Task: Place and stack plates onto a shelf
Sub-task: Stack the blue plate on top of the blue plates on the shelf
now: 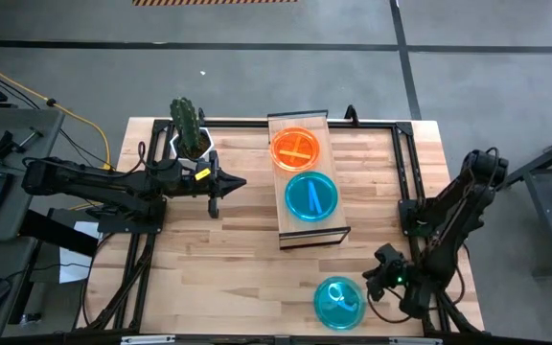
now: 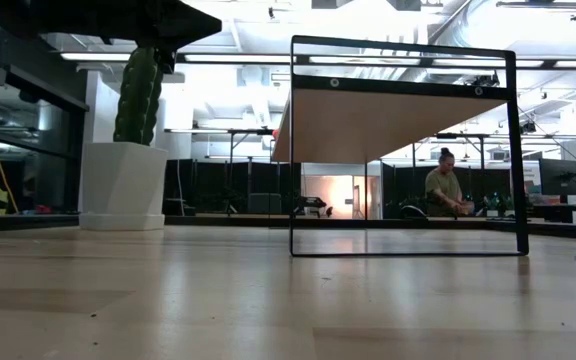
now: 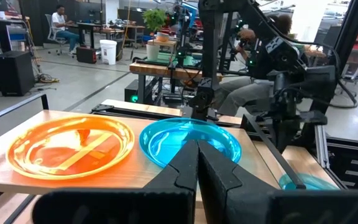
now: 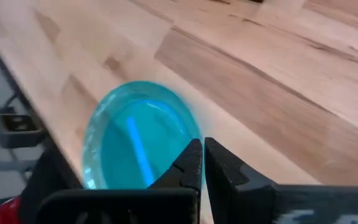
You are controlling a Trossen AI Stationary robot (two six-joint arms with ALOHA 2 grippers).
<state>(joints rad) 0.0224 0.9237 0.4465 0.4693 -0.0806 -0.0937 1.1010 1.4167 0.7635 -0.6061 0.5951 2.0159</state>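
The shelf stands mid-table, a light-wood top on a dark frame; it also shows in the low view. An orange plate and a teal plate lie side by side on its top, as the left wrist view shows for the orange plate and the teal plate. Another teal plate lies flat on the table near the front edge. My left gripper is shut and empty, left of the shelf. My right gripper is shut, right by this plate's rim. My right gripper's shut fingertips stand at the right-hand rim of the teal plate on the table, slanting down toward it. I cannot tell whether they touch the rim. The plate lies flat on the table.
A white pot with a cactus stands at the far left of the table, behind my left arm; it also shows in the low view. The table's front edge runs close to the loose plate. A person sits in the room beyond the table.
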